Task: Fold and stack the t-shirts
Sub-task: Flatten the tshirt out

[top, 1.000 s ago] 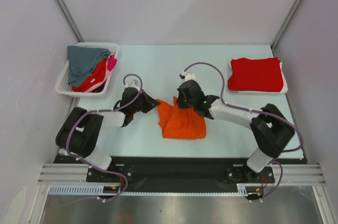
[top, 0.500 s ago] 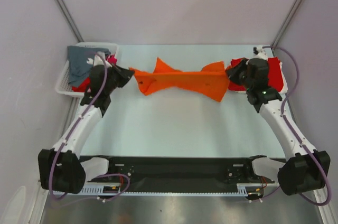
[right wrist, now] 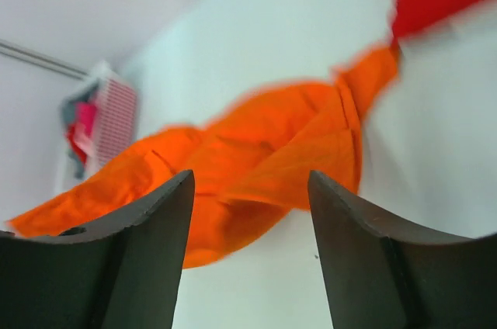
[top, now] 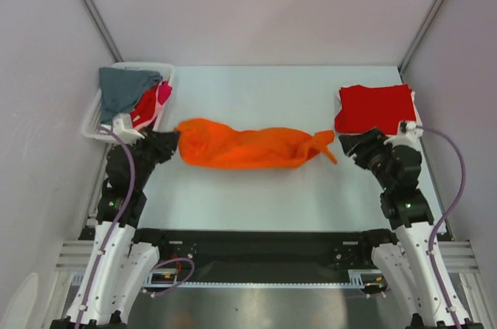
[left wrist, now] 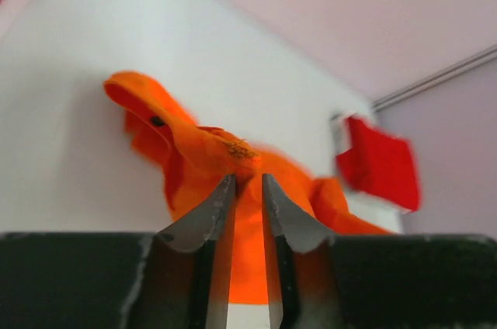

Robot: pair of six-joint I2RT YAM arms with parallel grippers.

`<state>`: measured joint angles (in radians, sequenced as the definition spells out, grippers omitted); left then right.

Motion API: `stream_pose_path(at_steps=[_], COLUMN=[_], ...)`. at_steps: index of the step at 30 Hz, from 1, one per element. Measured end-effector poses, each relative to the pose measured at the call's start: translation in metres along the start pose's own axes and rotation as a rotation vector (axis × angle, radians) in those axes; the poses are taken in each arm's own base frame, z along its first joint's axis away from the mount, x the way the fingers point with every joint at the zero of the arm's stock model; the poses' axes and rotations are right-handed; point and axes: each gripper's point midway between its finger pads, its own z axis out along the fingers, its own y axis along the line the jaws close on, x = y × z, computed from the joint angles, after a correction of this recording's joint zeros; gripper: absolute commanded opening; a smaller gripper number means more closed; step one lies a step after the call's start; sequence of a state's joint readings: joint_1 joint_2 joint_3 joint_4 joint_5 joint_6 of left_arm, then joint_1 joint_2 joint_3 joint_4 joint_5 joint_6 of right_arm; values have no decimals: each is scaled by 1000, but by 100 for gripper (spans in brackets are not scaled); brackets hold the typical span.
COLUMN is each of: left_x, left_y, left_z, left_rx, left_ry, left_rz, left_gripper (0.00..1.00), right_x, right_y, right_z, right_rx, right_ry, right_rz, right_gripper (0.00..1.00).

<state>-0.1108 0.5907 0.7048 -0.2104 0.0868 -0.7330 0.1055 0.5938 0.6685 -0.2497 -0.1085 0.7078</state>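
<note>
Top view: orange t-shirt (top: 245, 147) lies in a rumpled band across mid-frame on the bench (top: 256, 88), left tool (top: 167, 143) at one end, right tool (top: 353, 143) near the other; folded red t-shirt (top: 374, 108) upper right.
Left wrist: jaws parted a crack, orange cloth at the tips; grip unclear.
Right wrist: jaws wide, empty.
Handling: light, limp, bunches readily; probably best pinched at the corners.

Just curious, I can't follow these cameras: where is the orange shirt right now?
In the top view, the orange shirt lies bunched across the middle of the table, between the basket at left and the folded red shirt at right.
</note>
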Motion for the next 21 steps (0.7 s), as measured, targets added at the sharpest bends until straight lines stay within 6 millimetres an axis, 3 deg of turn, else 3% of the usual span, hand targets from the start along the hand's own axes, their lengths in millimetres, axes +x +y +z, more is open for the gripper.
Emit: stream_pose_path(at_steps=[2,4,5,6,7,11,17,21], left_x=[43,69,75,76,75,72,101,107], left_y=[42,67,73,76,75,78,101,102], left_z=[-6,-14,-18,-21,-21,-17,8,20], left_rx=[-96,-165,-182,-191,-188,-205,-283,-275], left_ry=[90,155,170,171,164,153,291,314], left_rz=[1,7,14,22,30,39,27,31], left_gripper=[27,42,50,66,70,72,72,73], right_x=[40,57,62,63,64,80,133,135], right_y=[-39,-55,-59,-60,-60,-58,-60,-54], right_z=[-4,-7,-6,-4,0,22,56,86], right_rx=[89,139,155,162,168,187,273,314], right_ry=[80,131,150,165,179,276,467,471], right_rz=[20,25,21,16,11,-29,-173,-251], right_gripper=[66,65,65,65,65,64,58,59])
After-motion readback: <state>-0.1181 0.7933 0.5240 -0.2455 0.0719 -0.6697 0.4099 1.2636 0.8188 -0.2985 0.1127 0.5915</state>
